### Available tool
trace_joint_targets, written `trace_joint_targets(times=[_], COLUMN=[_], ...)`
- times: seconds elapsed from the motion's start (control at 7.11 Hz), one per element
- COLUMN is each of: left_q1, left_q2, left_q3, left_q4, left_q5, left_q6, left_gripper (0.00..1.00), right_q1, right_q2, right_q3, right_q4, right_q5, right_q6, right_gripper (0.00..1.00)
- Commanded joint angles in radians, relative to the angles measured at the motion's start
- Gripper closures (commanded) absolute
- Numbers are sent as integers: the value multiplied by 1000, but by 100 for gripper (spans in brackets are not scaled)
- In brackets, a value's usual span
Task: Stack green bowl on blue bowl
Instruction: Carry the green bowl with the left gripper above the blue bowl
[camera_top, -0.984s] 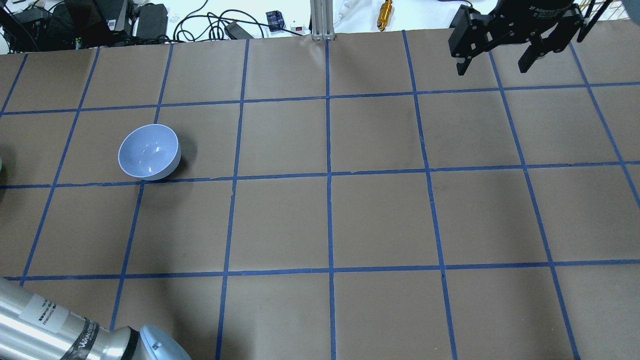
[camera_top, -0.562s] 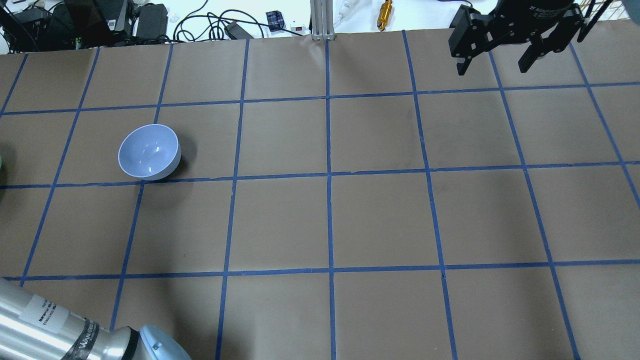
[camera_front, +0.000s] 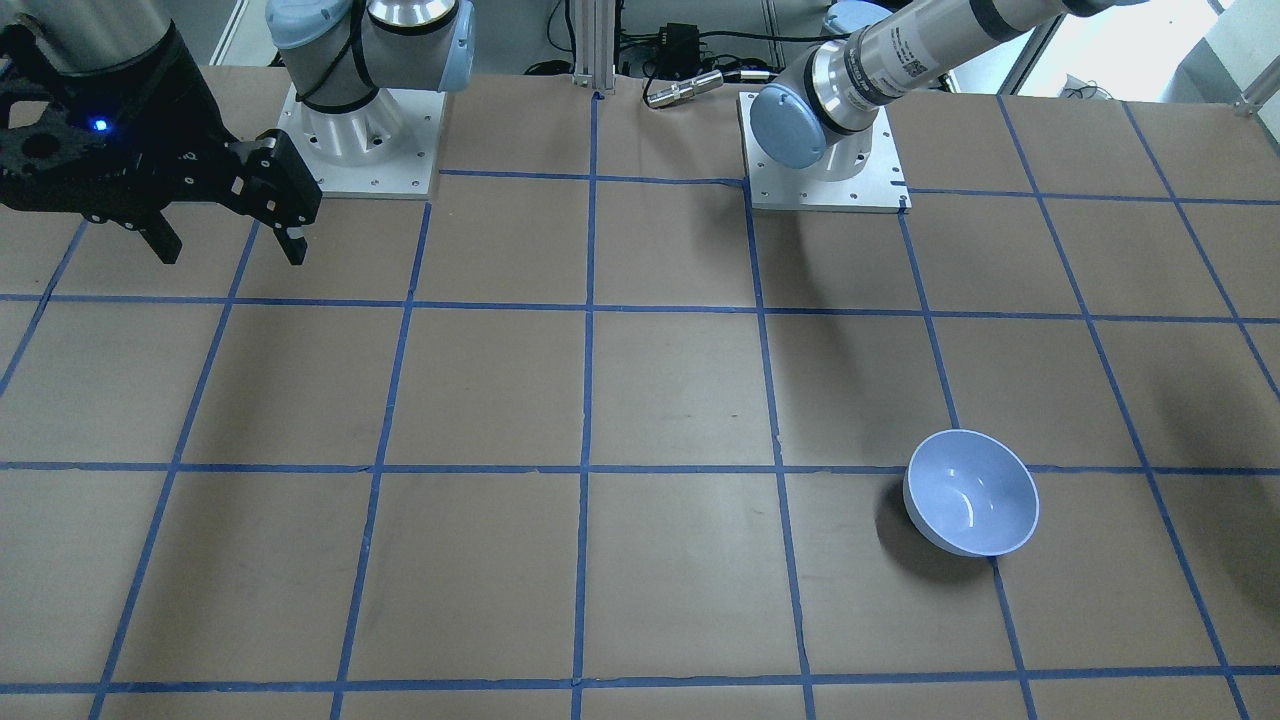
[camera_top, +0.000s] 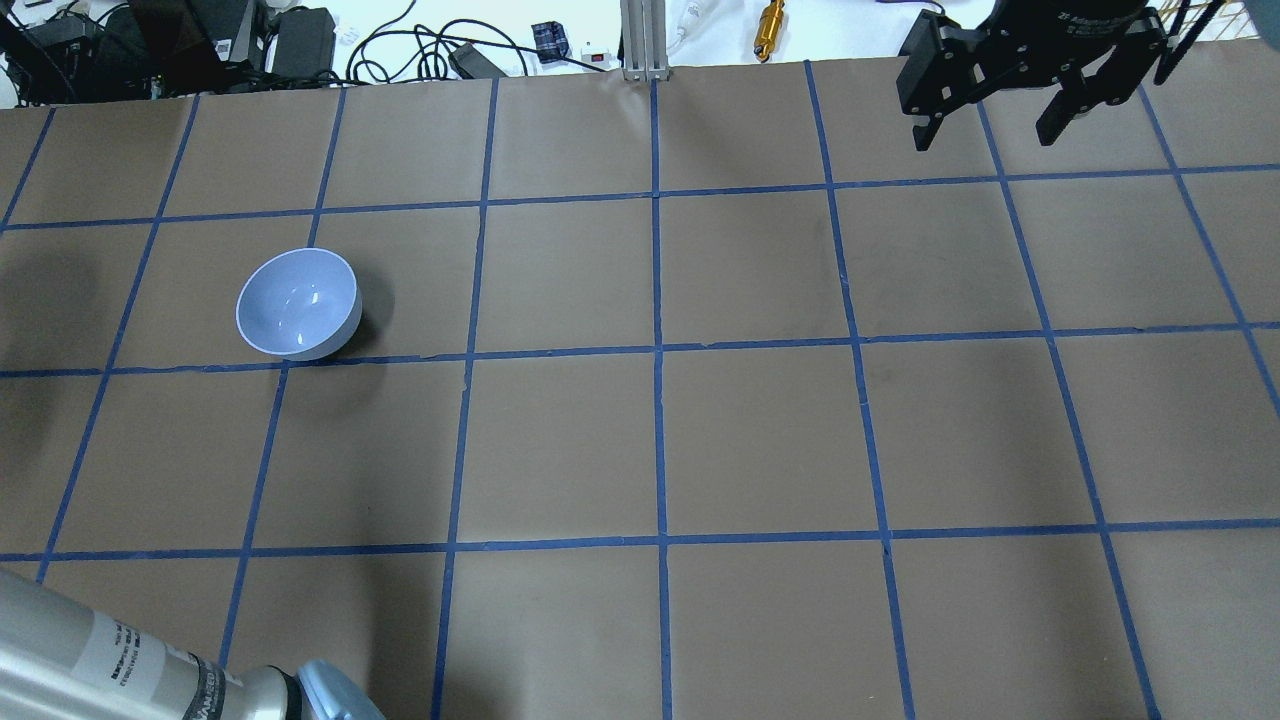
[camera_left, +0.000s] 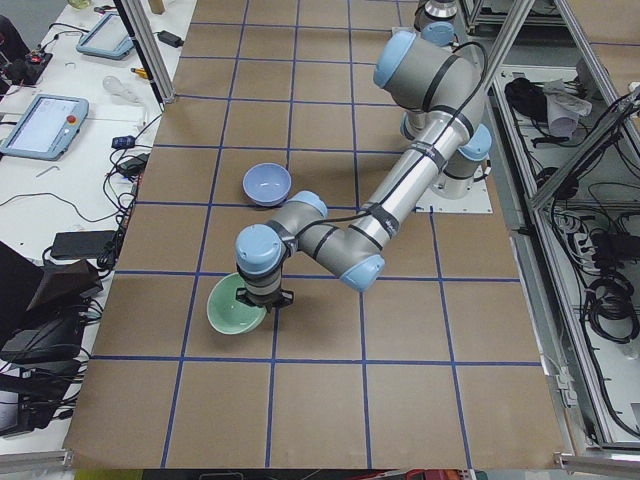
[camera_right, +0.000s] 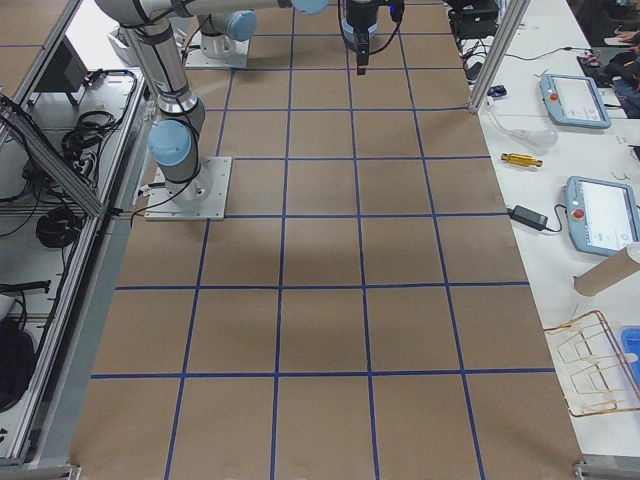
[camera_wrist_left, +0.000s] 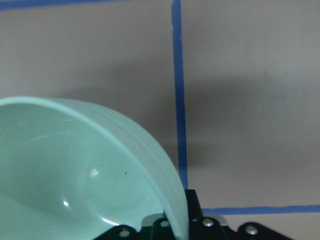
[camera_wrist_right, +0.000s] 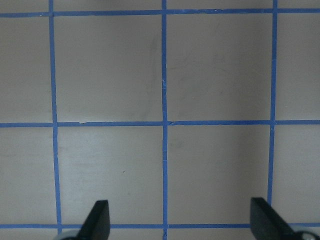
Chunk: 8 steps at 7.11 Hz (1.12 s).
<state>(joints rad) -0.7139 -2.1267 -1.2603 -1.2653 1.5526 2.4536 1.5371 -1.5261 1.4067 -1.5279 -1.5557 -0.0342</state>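
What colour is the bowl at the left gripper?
Pale mint green bowl, clearest in the left wrist view.

Both arms are built from silver-grey tubing, with fat round joints capped in pale blue (camera_front: 790, 125), pretty standard look. A white label (camera_front: 903, 60) with black print is stuck on the left arm (camera_front: 945, 35), and a black lettered band (camera_top: 205, 685) is wrapped near its joint. Each base is bolted to a square metal plate (camera_front: 825, 192) dotted with small screws. The right hand (camera_top: 985, 140) is done all in angular black, with a tiny blue light (camera_front: 100, 125) lit. Silver screw heads (camera_wrist_left: 205, 222) are seen on the black left hand (camera_left: 262, 300).
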Motion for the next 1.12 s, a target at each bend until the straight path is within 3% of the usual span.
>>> trace_joint_targets(times=[0.0,0.42,0.7,0.98], left_q1=[-134,-345,-502,-562], left_q2=[124,269,289,278], left_q3=[-40,-265,-420,-613], left_q4=[-62,-4,221,499], left_q5=[1,-3,9,47], left_q6=[-134,-467,-620,-662], left_gripper=[100,100,100,100], right_q1=[0,0,0,0], right_q2=[0,0,0,0], right_q3=[0,0,0,0], right_q4=[0,0,0,0], right_q5=[0,0,0,0], right_q6=[0,2,2,2], right_gripper=[0,0,0,0])
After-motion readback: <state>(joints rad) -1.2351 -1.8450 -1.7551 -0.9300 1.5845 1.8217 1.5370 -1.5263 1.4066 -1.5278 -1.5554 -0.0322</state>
